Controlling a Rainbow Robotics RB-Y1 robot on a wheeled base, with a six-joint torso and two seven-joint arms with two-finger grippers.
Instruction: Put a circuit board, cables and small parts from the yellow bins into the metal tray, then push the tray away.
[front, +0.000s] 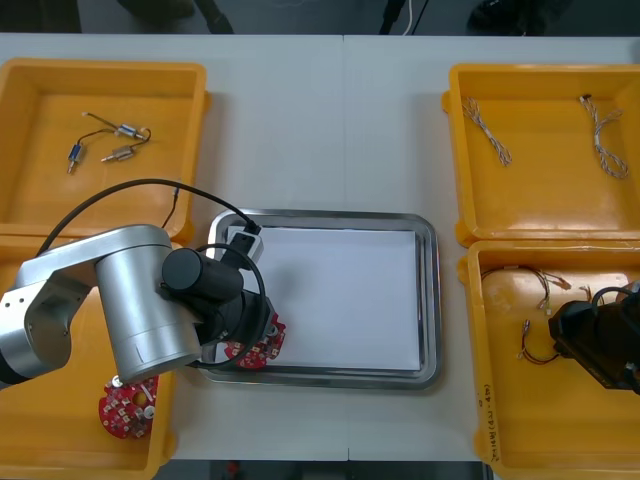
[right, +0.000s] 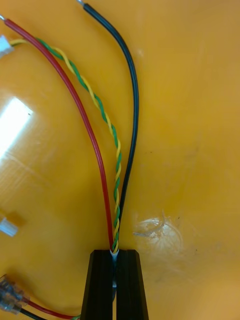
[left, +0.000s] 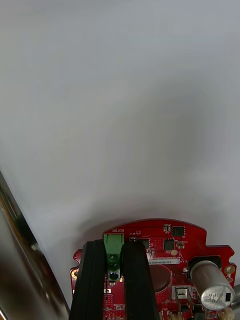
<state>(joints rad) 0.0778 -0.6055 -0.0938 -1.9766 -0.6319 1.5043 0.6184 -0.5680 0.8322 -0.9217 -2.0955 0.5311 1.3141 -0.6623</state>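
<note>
Where the front view hides both grips, wrist views show left pincer (left: 114, 246) clamping circuit board (left: 172, 242), right pincer (right: 115, 254) cables (right: 118, 165).

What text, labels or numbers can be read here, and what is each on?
"MOTOR": white print on the red circuit board, beside the green connector clamped by the left gripper at the metal tray.
White strip label on that board: too small to read.
Marks on the near right yellow bin's rim: unreadable.
Cable in the right gripper: no text.
</note>
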